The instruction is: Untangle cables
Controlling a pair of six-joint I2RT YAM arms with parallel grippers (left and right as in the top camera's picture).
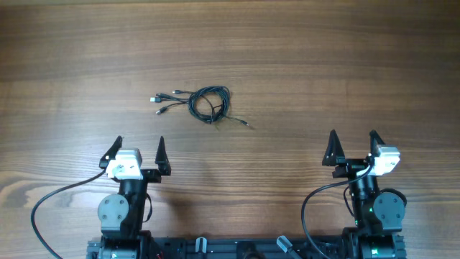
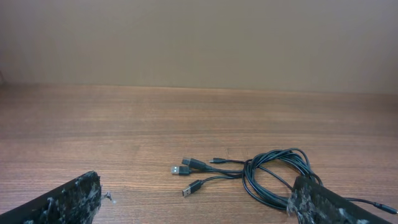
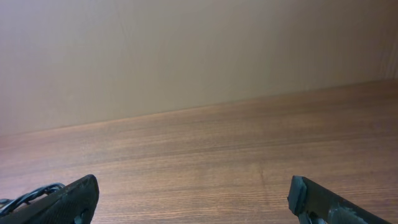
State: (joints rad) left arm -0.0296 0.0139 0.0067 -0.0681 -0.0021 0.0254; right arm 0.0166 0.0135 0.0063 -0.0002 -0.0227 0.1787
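The cables (image 1: 205,105) lie as one tangled black coil on the wooden table, with several plug ends fanning out to the left (image 1: 159,101) and one thin end trailing right (image 1: 244,123). In the left wrist view the coil (image 2: 277,177) sits ahead and to the right, its silver-tipped plugs (image 2: 186,169) pointing left. My left gripper (image 1: 138,151) hangs open, near the table's front and apart from the cables, nothing between its fingers. My right gripper (image 1: 353,145) is open too, far right of the tangle. A loop of cable (image 3: 31,194) peeks in at the right wrist view's left edge.
Bare wooden tabletop (image 1: 323,65) surrounds the tangle on all sides. Thicker black arm wires (image 1: 54,198) curve beside each arm base at the front edge. A plain beige wall (image 3: 186,50) rises behind the table.
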